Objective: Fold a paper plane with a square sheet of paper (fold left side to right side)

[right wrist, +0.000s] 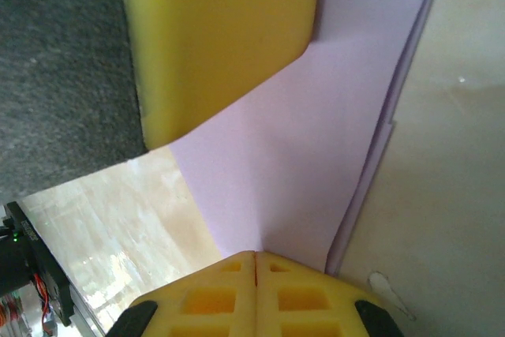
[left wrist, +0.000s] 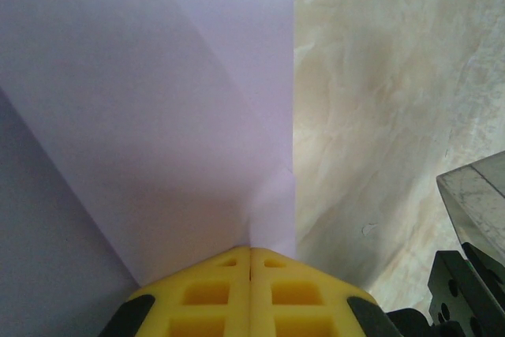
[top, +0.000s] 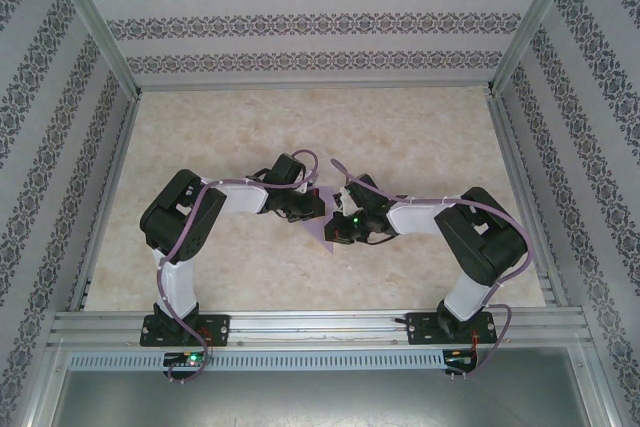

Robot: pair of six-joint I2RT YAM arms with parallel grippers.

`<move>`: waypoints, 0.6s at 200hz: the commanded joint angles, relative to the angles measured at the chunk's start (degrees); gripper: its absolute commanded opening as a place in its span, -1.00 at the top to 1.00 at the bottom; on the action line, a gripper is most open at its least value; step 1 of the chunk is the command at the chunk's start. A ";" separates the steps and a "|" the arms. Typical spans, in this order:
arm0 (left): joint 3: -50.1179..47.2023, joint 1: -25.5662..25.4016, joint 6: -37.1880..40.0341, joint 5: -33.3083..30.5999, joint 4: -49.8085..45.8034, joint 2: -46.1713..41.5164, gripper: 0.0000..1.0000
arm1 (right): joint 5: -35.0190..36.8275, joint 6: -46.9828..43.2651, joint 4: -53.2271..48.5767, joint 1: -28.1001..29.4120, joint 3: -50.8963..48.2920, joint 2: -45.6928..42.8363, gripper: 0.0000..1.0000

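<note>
Overhead, floral-striped walls (top: 320, 22) ring a cream marbled tabletop (top: 430, 137) with lavender paper (top: 322, 232).

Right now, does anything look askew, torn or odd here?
Only slightly: in the right wrist view, a lower layer of the lavender paper peeks past the upper layer's edge, so the fold isn't flush.

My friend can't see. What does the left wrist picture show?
The left gripper, yellow jaws shut together, sits at the bottom, meeting creased lavender paper that covers the picture's left half. Marbled beige table lies on the right.
</note>
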 commanded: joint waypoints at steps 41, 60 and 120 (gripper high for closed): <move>-2.07 0.96 0.04 -3.77 -2.84 0.34 0.96 | 1.57 -2.87 -3.95 0.86 -1.87 0.46 1.00; -2.17 0.96 -0.41 -2.92 -1.25 -1.78 0.94 | 1.86 -3.55 -3.97 0.27 -2.99 1.15 1.00; -3.50 1.03 1.22 -2.85 -0.65 -11.53 0.92 | 0.72 -9.01 -5.76 -1.99 -2.83 4.25 1.00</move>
